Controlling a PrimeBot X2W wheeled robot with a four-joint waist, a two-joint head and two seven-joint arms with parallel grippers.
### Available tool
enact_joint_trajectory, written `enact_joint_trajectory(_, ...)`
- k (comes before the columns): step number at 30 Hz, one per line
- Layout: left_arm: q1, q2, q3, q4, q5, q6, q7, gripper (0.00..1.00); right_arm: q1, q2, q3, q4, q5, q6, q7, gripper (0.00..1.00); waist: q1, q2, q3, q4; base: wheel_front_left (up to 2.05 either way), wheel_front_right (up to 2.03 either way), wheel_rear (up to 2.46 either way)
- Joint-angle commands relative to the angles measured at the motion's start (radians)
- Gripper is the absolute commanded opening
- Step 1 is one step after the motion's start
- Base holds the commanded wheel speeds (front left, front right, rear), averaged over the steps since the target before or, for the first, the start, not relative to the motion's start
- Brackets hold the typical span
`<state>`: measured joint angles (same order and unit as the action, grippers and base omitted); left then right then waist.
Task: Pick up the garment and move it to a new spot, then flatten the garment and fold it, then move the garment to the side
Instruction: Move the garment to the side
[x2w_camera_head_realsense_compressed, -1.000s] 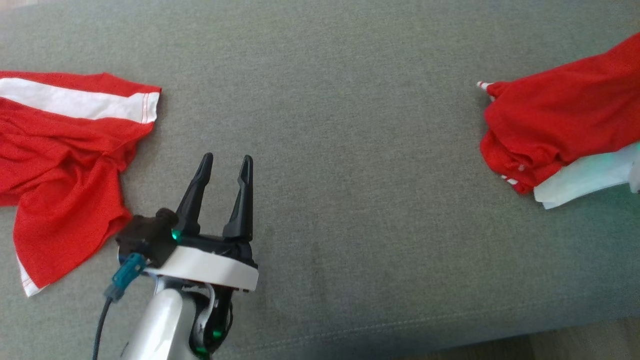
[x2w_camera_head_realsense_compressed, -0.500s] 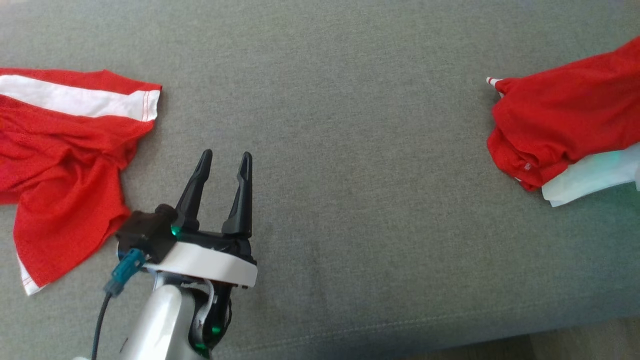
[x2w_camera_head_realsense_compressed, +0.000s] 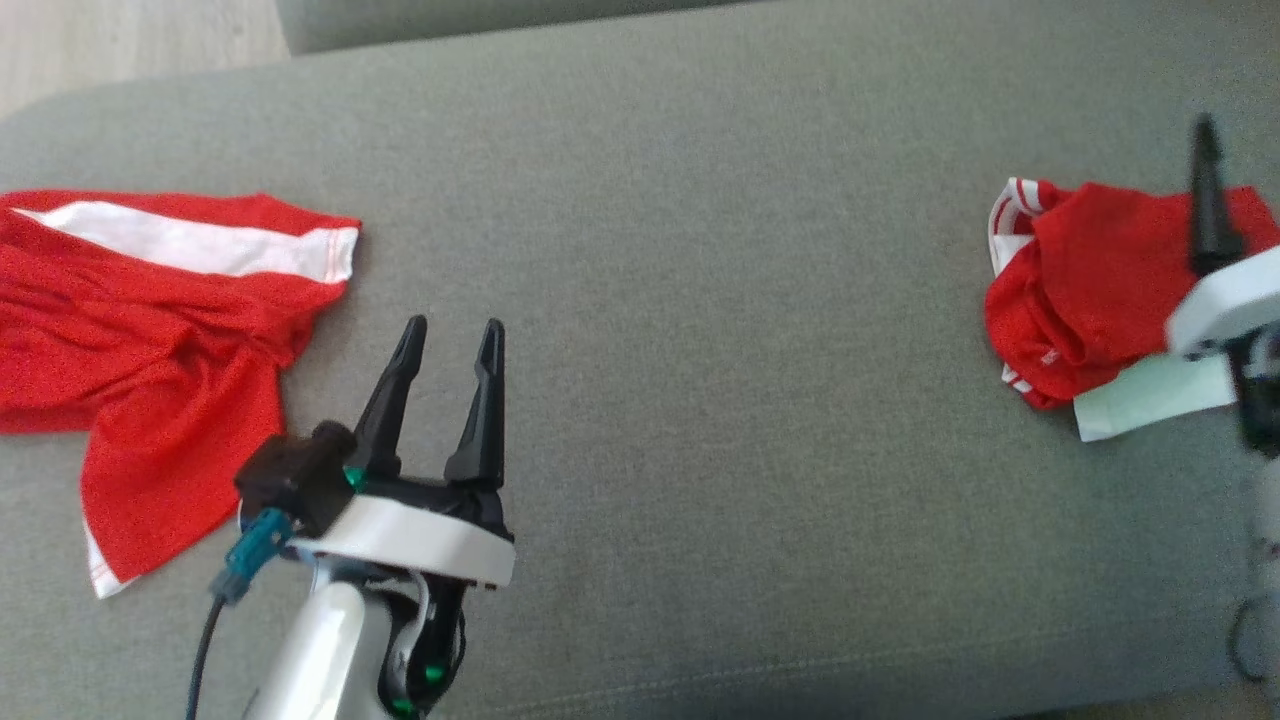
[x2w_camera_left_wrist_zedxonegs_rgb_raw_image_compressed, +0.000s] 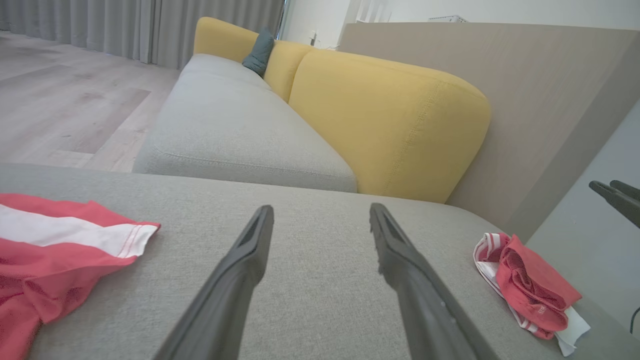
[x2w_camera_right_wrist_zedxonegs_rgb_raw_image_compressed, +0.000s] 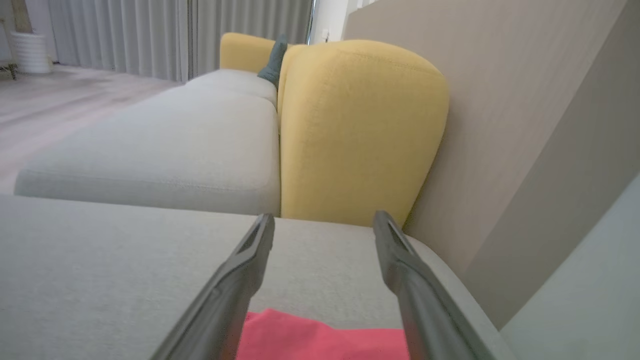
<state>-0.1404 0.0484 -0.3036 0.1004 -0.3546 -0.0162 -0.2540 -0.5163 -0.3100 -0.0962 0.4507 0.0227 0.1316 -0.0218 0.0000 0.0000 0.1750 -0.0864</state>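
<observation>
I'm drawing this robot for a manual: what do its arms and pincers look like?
The left pincer has two long, tapered black fingers on a black base with green lights, a white collar and a silvery forearm; a teal connector with a dark cable hangs beside it. The right pincer has matching dark fingers and white collar.

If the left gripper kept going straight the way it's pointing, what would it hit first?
Nothing close: the left gripper points across bare grey cushion, between the spread red garment and the bunched red garment. Past its far edge, probably the pale sofa seat; depth is unclear.
</observation>
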Motion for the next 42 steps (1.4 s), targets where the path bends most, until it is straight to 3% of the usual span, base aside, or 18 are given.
enact_joint_trajectory(1, -0.002, 0.002, 0.034, -0.034, -0.004, 0.007, -0.008, 1.00, 0.013, 0.003, 0.022, -0.046, 0.008, -0.001, -0.003, 1.00, 0.0000, 0.0000, -0.027, 0.010, 0.00, 0.00, 0.00)
enact_joint_trajectory(10, 0.056, 0.002, 0.051, -0.057, -0.021, 0.027, -0.008, 1.00, 0.152, 0.197, 0.080, -0.149, 0.062, -0.001, -0.104, 1.00, 0.0000, 0.0000, -0.143, 0.058, 0.00, 0.00, 0.00)
enact_joint_trajectory(15, 0.092, 0.002, 0.051, -0.061, -0.019, 0.029, -0.008, 1.00, 0.255, 0.250, 0.099, -0.178, 0.084, -0.001, -0.170, 1.00, 0.0000, 0.0000, -0.184, 0.084, 0.00, 0.00, 0.00)
enact_joint_trajectory(25, 0.164, 0.002, 0.037, -0.068, -0.005, 0.034, -0.008, 1.00, 0.416, 0.259, 0.161, -0.199, 0.197, -0.001, -0.230, 1.00, 0.0000, 0.0000, -0.225, 0.114, 0.00, 0.00, 0.00)
enact_joint_trajectory(42, 0.161, 0.002, 0.035, -0.081, 0.003, 0.048, -0.008, 1.00, 0.440, 0.260, 0.159, -0.200, 0.211, -0.001, -0.239, 1.00, 0.0000, 0.0000, -0.221, 0.098, 0.00, 0.00, 0.00)
